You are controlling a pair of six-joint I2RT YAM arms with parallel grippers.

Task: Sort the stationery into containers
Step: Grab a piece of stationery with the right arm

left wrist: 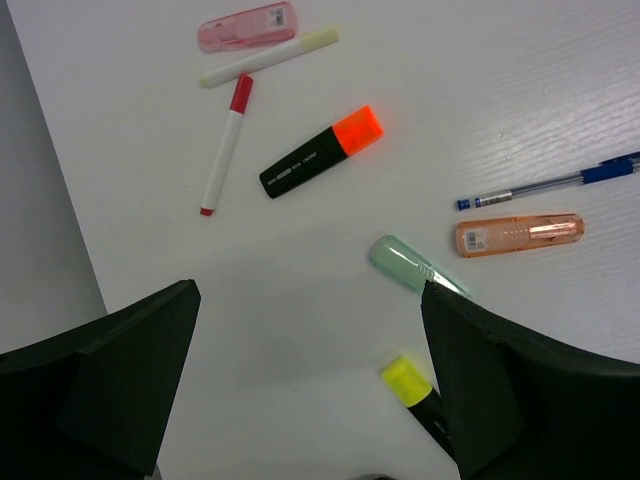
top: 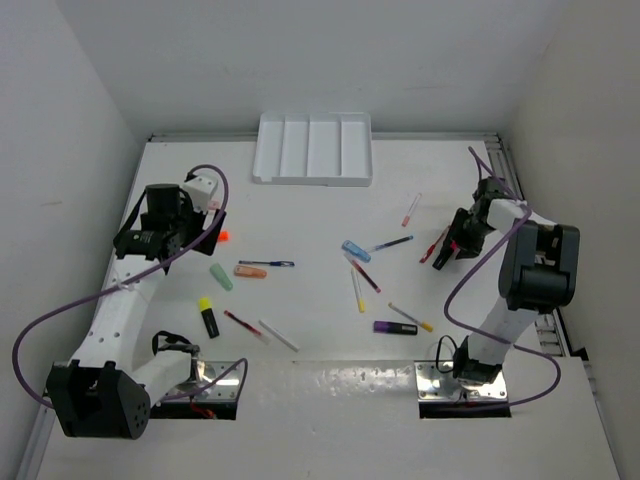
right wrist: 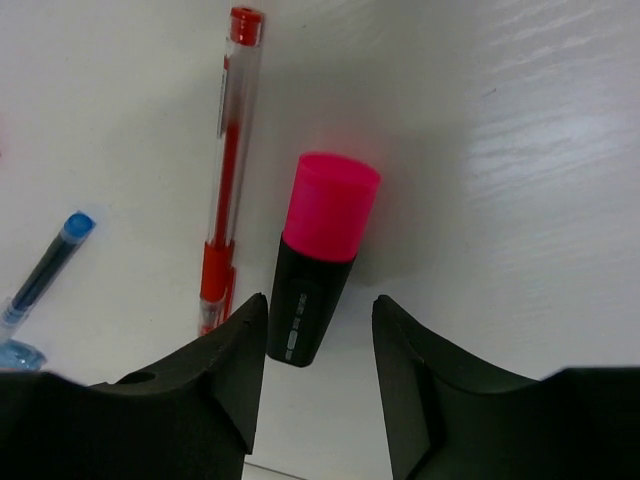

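right end effector (right wrist: 319, 312) straddles pink highlighter (right wrist: 326, 215), grip unclear; left end effector (left wrist: 310, 300) wide, partly cropped.

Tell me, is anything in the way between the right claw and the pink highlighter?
No, nothing visible. The right gripper has one finger on each side of the pink highlighter. The red pen lies beside it, not in between.

One white tray (top: 313, 148) with four compartments. Eight stubby highlighters (left wrist: 322, 152) by my count, four of them see-through. Eleven thin pens (top: 267, 263), as near as I can tell from here. Two robot arms (top: 110, 310) and two silver base plates (top: 215, 375)
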